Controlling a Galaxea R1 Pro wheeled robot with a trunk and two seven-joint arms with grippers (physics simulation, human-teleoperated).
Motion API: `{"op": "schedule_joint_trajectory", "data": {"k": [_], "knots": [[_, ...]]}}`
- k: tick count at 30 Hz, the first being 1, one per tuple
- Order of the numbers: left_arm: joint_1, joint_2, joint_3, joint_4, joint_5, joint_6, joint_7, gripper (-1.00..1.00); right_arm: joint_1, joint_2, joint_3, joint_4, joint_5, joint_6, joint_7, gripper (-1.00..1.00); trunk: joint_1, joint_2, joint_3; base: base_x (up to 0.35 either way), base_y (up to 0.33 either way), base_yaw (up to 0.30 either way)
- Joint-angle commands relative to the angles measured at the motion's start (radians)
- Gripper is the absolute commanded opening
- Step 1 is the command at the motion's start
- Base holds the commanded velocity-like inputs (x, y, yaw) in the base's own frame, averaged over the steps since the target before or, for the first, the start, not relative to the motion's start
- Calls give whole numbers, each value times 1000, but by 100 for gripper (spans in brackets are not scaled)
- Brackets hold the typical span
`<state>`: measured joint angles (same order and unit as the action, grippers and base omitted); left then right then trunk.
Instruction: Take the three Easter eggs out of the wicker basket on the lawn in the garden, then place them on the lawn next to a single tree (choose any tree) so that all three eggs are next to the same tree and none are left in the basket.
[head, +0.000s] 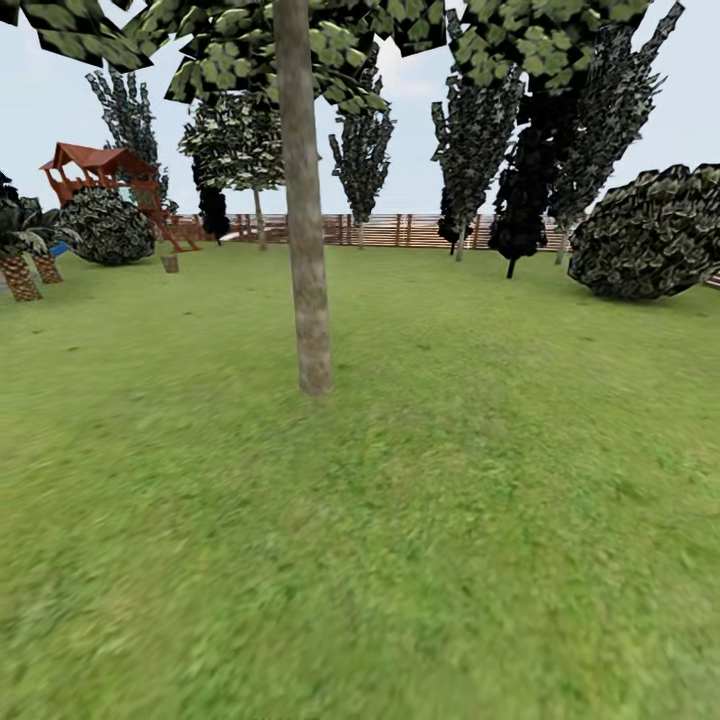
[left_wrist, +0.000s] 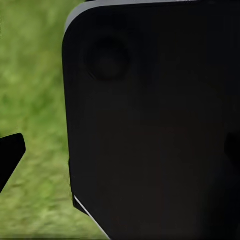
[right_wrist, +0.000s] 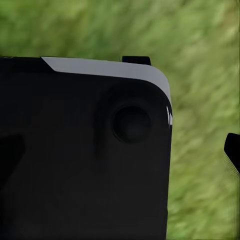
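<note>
- Tree (head: 305, 250): one pale, mottled grey-brown trunk stands upright mid-lawn, long axis vertical, leaning a touch toward the top left as the head view has it. Its light green crown spreads across the top of that view.
- Lawn (head: 400, 520): flat, patchy green grass from the near foreground to the far fence. Open ground between the viewpoint and the trunk's foot; nothing lies in the way.
- Behind the trunk, well apart: a wooden slat fence (head: 400, 230) running across the far edge of the grass.
- Far left: a red-roofed wooden play structure (head: 105, 175), a round dark bush (head: 105, 228) just in front of it, and two short palm-like stumps (head: 20, 275) at the view's edge.
- Right side: one large round dark bush (head: 650, 235), and a narrow black-leaved tree (head: 520, 200) near it.
- Several more slim, dark-leaved trees stand along the fence line; exact count hard to fix where crowns overlap.
- Left wrist view: a dark rounded robot panel (left_wrist: 150, 125) takes most of the picture, blurred grass beside it. One dark fingertip (left_wrist: 10, 155) shows; cannot tell whether the left tool is clenched or released.
- Right wrist view: a similar dark panel (right_wrist: 85, 160) with a pale edge, over blurred grass. One fingertip (right_wrist: 232, 150) shows; state of the right tool cannot be told.
</note>
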<state>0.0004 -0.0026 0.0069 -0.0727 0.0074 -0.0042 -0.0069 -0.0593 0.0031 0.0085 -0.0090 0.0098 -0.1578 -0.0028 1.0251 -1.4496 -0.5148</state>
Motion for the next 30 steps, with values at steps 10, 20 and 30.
{"op": "schedule_joint_trajectory", "data": {"k": [10, 20, 30], "knots": [[0, 0, 1, -1, 1, 0, -1, 100, 0, 0, 1, 1, 1, -3, 0, 100, 0, 0, -1, 0, 0, 291], [0, 0, 1, -1, 1, 0, -1, 100, 0, 0, 1, 1, 1, -3, 0, 100, 0, 0, -1, 0, 0, 291], [0, 0, 1, -1, 1, 0, -1, 100, 0, 0, 1, 1, 1, -3, 0, 100, 0, 0, -1, 0, 0, 291]]}}
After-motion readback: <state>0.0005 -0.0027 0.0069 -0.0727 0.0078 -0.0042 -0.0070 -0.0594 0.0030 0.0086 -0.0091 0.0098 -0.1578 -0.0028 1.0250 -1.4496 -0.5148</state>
